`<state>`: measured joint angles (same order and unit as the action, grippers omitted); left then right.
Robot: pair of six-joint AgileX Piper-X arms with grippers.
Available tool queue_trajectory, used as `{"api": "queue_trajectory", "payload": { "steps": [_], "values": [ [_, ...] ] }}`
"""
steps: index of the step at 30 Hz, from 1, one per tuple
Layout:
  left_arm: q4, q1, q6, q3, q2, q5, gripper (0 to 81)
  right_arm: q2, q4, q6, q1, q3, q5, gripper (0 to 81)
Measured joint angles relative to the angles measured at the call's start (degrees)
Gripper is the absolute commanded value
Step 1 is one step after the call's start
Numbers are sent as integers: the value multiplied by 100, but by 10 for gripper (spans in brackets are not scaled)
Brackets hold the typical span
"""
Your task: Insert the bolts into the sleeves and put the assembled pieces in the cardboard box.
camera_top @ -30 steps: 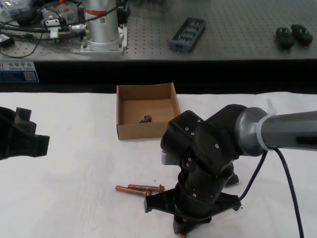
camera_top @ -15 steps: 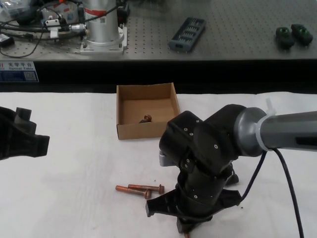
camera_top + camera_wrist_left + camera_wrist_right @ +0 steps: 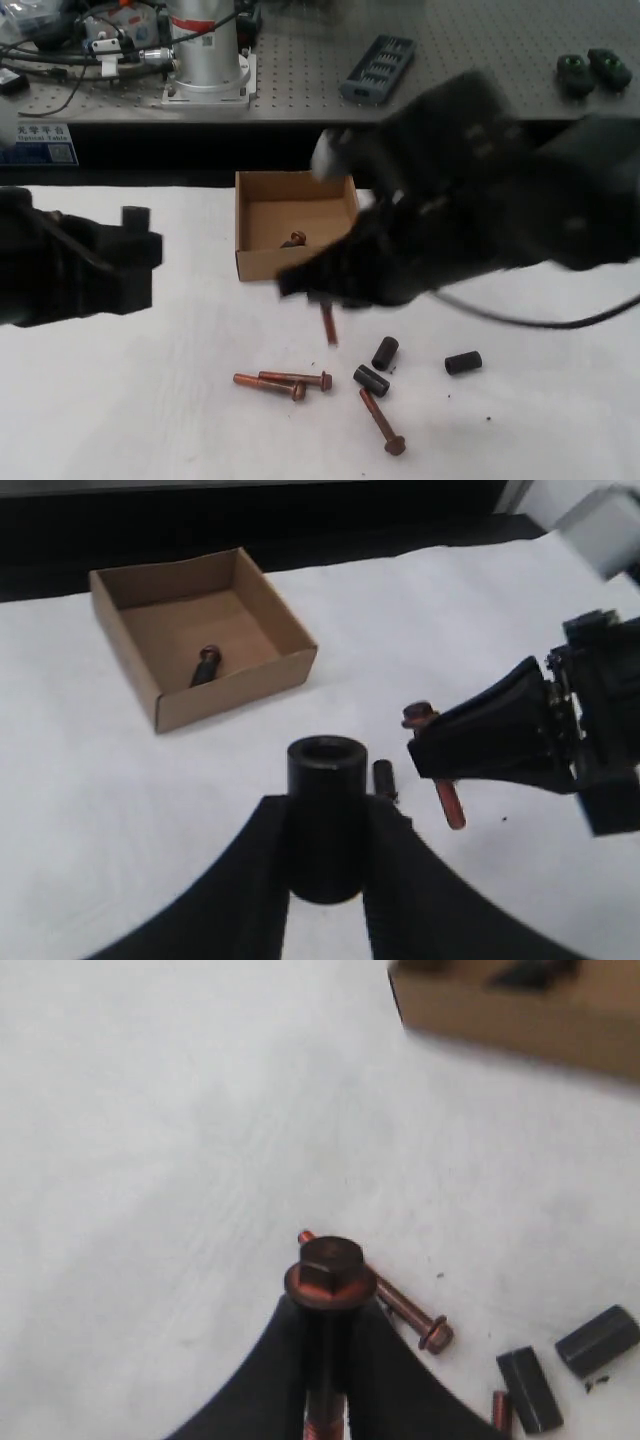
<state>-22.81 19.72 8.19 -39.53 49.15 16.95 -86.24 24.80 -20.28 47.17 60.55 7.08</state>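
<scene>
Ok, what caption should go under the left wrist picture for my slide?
Left tool grips a sleeve, right tool holds a bolt beside it, box farther off.

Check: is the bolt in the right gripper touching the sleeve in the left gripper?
Apart. The left wrist view shows a clear gap between the sleeve, held by the left gripper, and the bolt in the right gripper.
</scene>
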Motion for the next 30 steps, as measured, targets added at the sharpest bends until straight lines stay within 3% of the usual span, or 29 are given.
{"api": "queue_trajectory", "payload": {
  "steps": [5,17,19,24,30],
  "values": [
    [1073,158,266,487,55,383,4,998,-318,42,-338,-817,407,43],
    [2281,1472,445,697,1358,807,4,3090,-778,-133,-732,-2164,1189,43],
    [2431,1873,499,699,1689,900,4,3366,-842,-172,-744,-2244,1260,43],
    [2433,2478,514,699,1975,943,4,3721,-922,-201,-741,-2534,1424,43],
    [2509,2859,514,699,1997,962,4,3721,-940,-444,-741,-2857,1714,43]
  ]
}}
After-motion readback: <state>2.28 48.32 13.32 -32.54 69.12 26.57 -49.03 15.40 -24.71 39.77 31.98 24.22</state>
